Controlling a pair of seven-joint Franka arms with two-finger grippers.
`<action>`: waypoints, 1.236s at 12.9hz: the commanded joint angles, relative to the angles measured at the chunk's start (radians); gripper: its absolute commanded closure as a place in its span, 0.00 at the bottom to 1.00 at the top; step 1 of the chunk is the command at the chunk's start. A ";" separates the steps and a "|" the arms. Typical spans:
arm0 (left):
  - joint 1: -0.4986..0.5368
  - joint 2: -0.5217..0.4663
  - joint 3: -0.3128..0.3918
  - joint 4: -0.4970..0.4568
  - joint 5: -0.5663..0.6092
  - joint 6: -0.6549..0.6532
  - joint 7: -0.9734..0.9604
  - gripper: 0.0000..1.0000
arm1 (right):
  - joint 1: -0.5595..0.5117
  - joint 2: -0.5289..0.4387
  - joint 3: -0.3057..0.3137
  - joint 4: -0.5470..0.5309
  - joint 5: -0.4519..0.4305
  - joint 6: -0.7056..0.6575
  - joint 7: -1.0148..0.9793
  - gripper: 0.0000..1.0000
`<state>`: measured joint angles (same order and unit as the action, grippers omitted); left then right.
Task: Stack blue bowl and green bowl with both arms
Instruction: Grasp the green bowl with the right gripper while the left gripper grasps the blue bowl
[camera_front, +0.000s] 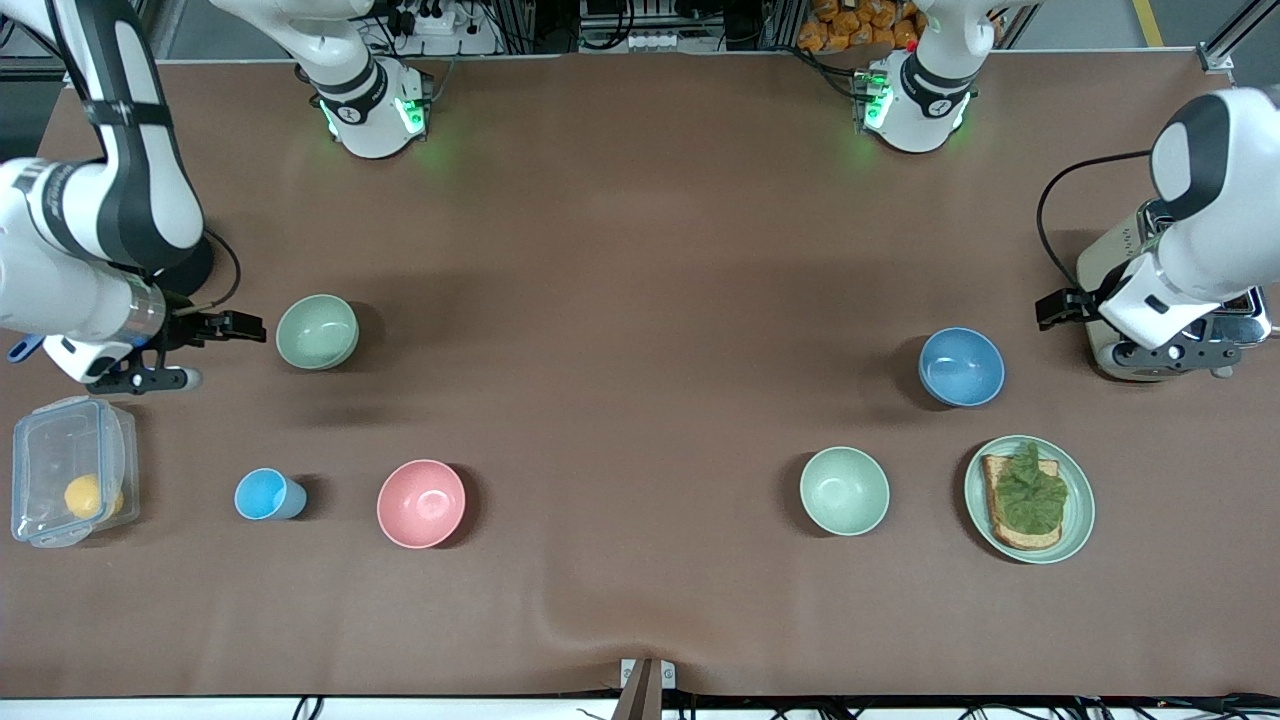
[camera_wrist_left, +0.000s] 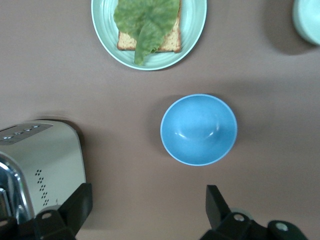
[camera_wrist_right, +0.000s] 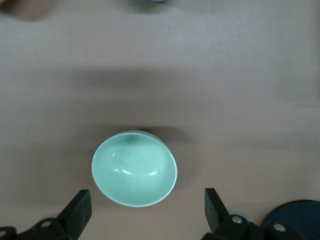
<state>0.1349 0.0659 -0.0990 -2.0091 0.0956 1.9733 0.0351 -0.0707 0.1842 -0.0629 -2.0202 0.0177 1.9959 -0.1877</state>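
The blue bowl stands upright toward the left arm's end of the table. It also shows in the left wrist view. My left gripper is open and empty over the table between this bowl and a toaster; in its wrist view the jaws stand wide apart, clear of the bowl. The green bowl stands upright toward the right arm's end and shows in the right wrist view. My right gripper hangs open and empty beside it, apart from its rim.
A silver toaster stands under the left arm. A paler mint bowl and a plate with toast and lettuce lie nearer the front camera. A pink bowl, a light-blue cup and a clear lidded box lie toward the right arm's end.
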 joint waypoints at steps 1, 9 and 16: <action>0.008 0.063 -0.005 -0.014 0.001 0.053 0.017 0.00 | -0.047 0.021 0.012 -0.093 -0.013 0.126 -0.059 0.00; 0.058 0.235 -0.008 -0.071 -0.051 0.252 0.009 0.00 | -0.057 0.069 0.014 -0.250 -0.010 0.336 -0.214 0.10; 0.072 0.299 -0.008 -0.095 -0.051 0.311 0.003 0.12 | -0.075 0.103 0.017 -0.307 0.001 0.452 -0.231 0.76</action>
<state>0.1959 0.3562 -0.1006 -2.0986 0.0637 2.2670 0.0363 -0.1253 0.2992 -0.0588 -2.3135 0.0178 2.4360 -0.3973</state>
